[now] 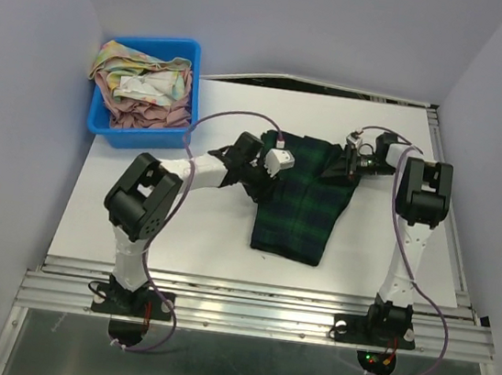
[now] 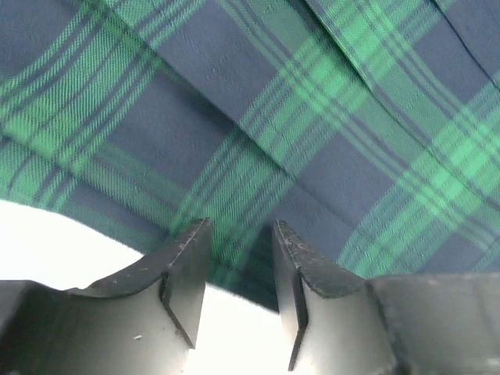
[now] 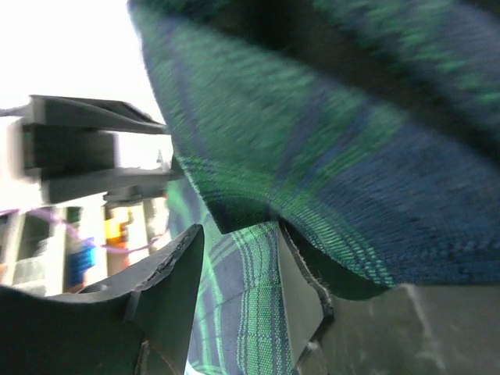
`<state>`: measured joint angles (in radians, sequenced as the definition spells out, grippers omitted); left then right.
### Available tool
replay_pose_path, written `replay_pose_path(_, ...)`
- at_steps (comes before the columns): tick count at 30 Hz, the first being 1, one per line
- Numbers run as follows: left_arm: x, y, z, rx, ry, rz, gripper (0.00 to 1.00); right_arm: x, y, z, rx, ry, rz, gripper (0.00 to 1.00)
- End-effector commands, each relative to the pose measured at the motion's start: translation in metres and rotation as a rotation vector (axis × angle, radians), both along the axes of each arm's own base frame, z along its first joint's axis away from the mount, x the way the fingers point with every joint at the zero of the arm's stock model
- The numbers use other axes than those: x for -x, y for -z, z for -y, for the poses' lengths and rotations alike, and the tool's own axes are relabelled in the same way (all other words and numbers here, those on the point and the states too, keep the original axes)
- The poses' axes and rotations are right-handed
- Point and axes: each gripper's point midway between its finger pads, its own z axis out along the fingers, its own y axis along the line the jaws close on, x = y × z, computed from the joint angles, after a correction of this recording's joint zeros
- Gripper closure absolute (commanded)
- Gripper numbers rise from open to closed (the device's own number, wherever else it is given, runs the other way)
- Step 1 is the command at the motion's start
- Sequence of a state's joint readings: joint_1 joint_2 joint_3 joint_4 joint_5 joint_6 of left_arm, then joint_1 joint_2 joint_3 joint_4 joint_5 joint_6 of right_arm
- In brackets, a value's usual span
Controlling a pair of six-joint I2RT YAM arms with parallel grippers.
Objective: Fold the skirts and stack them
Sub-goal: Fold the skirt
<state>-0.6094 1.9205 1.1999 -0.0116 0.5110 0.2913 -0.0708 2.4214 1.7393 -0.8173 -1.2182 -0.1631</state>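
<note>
Left jaws narrowly parted at plaid skirt left edge; I can't tell if gripping. Right jaws parted at its raised far-right corner. Skirt lies mid-bench; floral skirt in blue bin.

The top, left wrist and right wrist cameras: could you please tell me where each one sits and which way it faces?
Top: above and behind the arms, looking down at the table, plaid skirt and blue bin; both arms show.
Left wrist: on the left arm, facing the skirt's cloth close up; the left hand shows.
Right wrist: on the right arm, facing blurred skirt cloth close up; the right hand shows.
Shared: all three see the plaid skirt.
</note>
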Motion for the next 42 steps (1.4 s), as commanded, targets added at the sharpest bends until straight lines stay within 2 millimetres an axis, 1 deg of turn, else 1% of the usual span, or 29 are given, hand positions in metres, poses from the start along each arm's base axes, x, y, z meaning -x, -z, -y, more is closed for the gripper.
replay_pose_path(1,-0.003,-0.078,-0.028,-0.025,0.006,0.285,0.41,-0.003,-0.032,-0.001,0.139,-0.013,0.158,0.5)
replay_pose_path(2,-0.001,-0.089,-0.036,-0.038,0.005,0.342,0.38,-0.001,-0.044,-0.001,0.149,-0.011,0.173,0.45)
replay_pose_path(3,0.0,-0.121,-0.046,-0.052,0.009,0.482,0.2,0.008,-0.052,-0.008,0.163,-0.031,0.186,0.43)
replay_pose_path(4,0.007,-0.125,-0.053,-0.061,-0.006,0.506,0.12,0.013,-0.062,-0.012,0.167,-0.038,0.2,0.41)
replay_pose_path(5,0.017,-0.117,-0.065,-0.125,0.042,0.563,0.03,0.023,-0.086,-0.018,0.166,-0.05,0.241,0.38)
replay_pose_path(6,0.026,-0.137,-0.073,-0.127,0.048,0.647,0.01,0.04,-0.083,-0.024,0.162,-0.066,0.208,0.37)
replay_pose_path(7,0.041,-0.119,-0.081,-0.216,0.114,0.697,0.01,0.056,-0.086,-0.038,0.159,-0.107,0.203,0.36)
replay_pose_path(8,0.051,-0.116,-0.086,-0.247,0.148,0.737,0.01,0.068,-0.085,-0.045,0.17,-0.129,0.197,0.36)
replay_pose_path(9,0.058,-0.126,-0.094,-0.28,0.146,0.812,0.01,0.081,-0.089,-0.051,0.18,-0.151,0.211,0.37)
replay_pose_path(10,0.068,-0.121,-0.095,-0.306,0.181,0.847,0.01,0.106,-0.075,-0.063,0.193,-0.205,0.171,0.38)
replay_pose_path(11,0.088,-0.1,-0.095,-0.354,0.26,0.869,0.01,0.116,-0.067,-0.067,0.217,-0.23,0.167,0.41)
replay_pose_path(12,0.092,-0.102,-0.097,-0.37,0.24,0.909,0.02,0.126,-0.061,-0.07,0.224,-0.251,0.154,0.43)
replay_pose_path(14,0.114,-0.08,-0.09,-0.381,0.31,0.894,0.01,0.148,-0.04,-0.077,0.241,-0.295,0.104,0.48)
replay_pose_path(16,0.121,-0.068,-0.085,-0.393,0.327,0.884,0.01,0.157,-0.025,-0.078,0.246,-0.31,0.062,0.5)
replay_pose_path(17,0.126,-0.059,-0.085,-0.409,0.34,0.882,0.01,0.16,-0.017,-0.077,0.249,-0.313,0.048,0.51)
replay_pose_path(18,0.136,-0.049,-0.077,-0.418,0.382,0.882,0.01,0.163,-0.01,-0.078,0.257,-0.326,0.037,0.52)
replay_pose_path(19,0.135,-0.049,-0.072,-0.421,0.373,0.912,0.02,0.165,-0.005,-0.078,0.262,-0.327,0.02,0.53)
replay_pose_path(21,0.144,-0.031,-0.069,-0.447,0.416,0.909,0.01,0.167,0.011,-0.077,0.271,-0.33,-0.027,0.55)
replay_pose_path(23,0.152,-0.024,-0.058,-0.439,0.444,0.93,0.01,0.168,0.021,-0.076,0.284,-0.328,-0.057,0.56)
replay_pose_path(24,0.156,-0.012,-0.056,-0.466,0.47,0.918,0.01,0.169,0.03,-0.074,0.3,-0.322,-0.083,0.57)
replay_pose_path(25,0.16,-0.014,-0.046,-0.448,0.472,0.926,0.01,0.168,0.033,-0.074,0.309,-0.319,-0.089,0.57)
replay_pose_path(29,0.164,-0.001,-0.026,-0.436,0.486,0.912,0.02,0.17,0.048,-0.071,0.333,-0.314,-0.119,0.59)
replay_pose_path(30,0.16,0.008,-0.023,-0.456,0.475,0.909,0.02,0.173,0.052,-0.07,0.336,-0.315,-0.135,0.59)
replay_pose_path(32,0.156,0.007,-0.008,-0.449,0.461,0.91,0.02,0.175,0.057,-0.069,0.34,-0.32,-0.143,0.59)
replay_pose_path(33,0.156,0.017,-0.006,-0.468,0.473,0.894,0.02,0.176,0.058,-0.069,0.341,-0.322,-0.148,0.59)
replay_pose_path(35,0.157,0.011,0.011,-0.424,0.473,0.892,0.02,0.178,0.061,-0.068,0.343,-0.325,-0.157,0.59)
replay_pose_path(38,0.156,0.009,0.026,-0.391,0.457,0.882,0.02,0.179,0.063,-0.068,0.34,-0.327,-0.164,0.59)
replay_pose_path(39,0.155,0.015,0.027,-0.405,0.457,0.873,0.02,0.179,0.063,-0.069,0.337,-0.328,-0.164,0.59)
replay_pose_path(42,0.15,0.013,0.03,-0.405,0.432,0.903,0.02,0.178,0.062,-0.07,0.328,-0.328,-0.164,0.59)
